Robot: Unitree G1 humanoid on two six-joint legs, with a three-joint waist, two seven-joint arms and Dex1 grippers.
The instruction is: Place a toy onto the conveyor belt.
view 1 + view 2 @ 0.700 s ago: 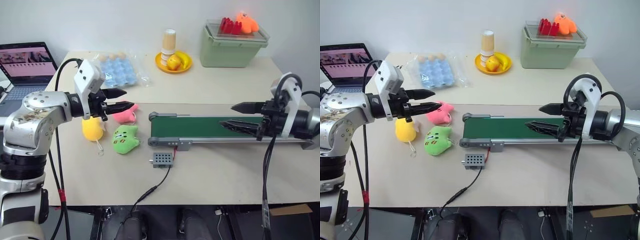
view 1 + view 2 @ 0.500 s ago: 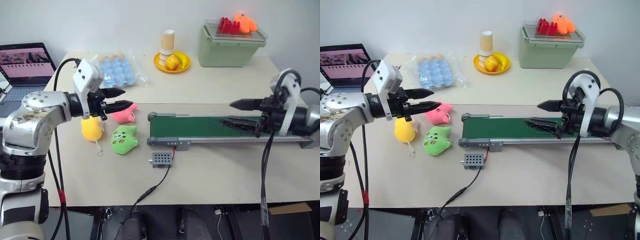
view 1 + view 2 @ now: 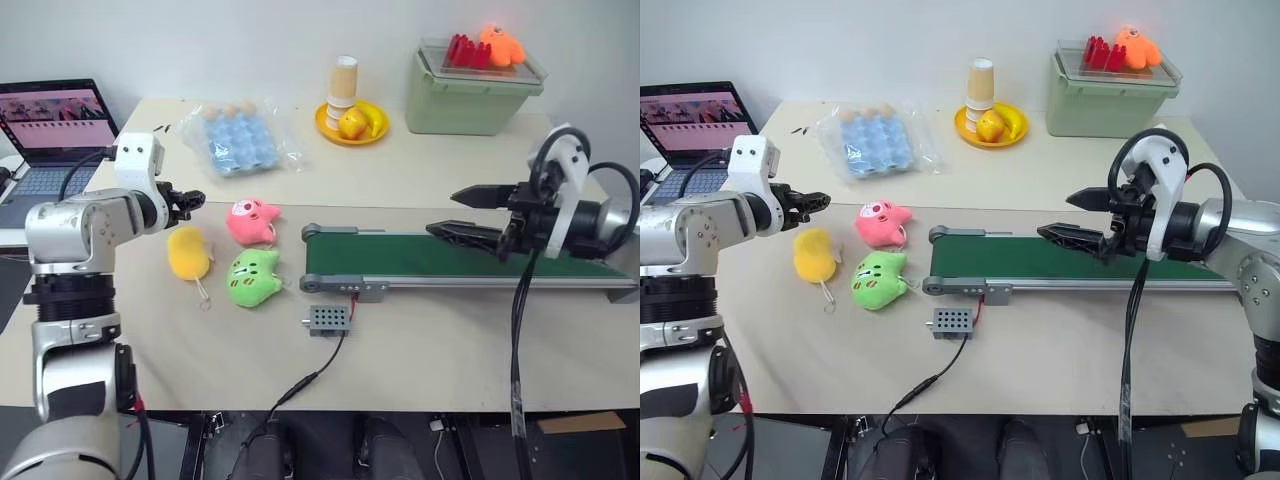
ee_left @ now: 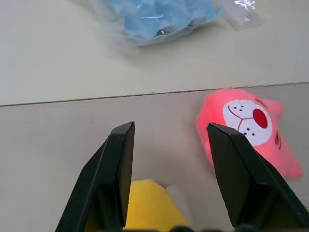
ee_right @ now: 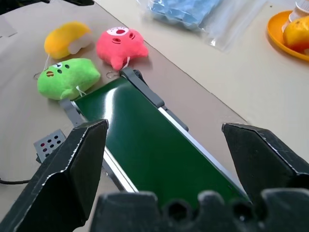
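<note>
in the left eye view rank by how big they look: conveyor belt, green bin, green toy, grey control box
1. conveyor belt
2. green bin, though it sits farther back
3. green toy
4. grey control box

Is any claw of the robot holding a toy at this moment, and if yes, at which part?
Nothing is held. The left claw is open above the table near the yellow toy; the right claw is open over the conveyor belt.
</note>
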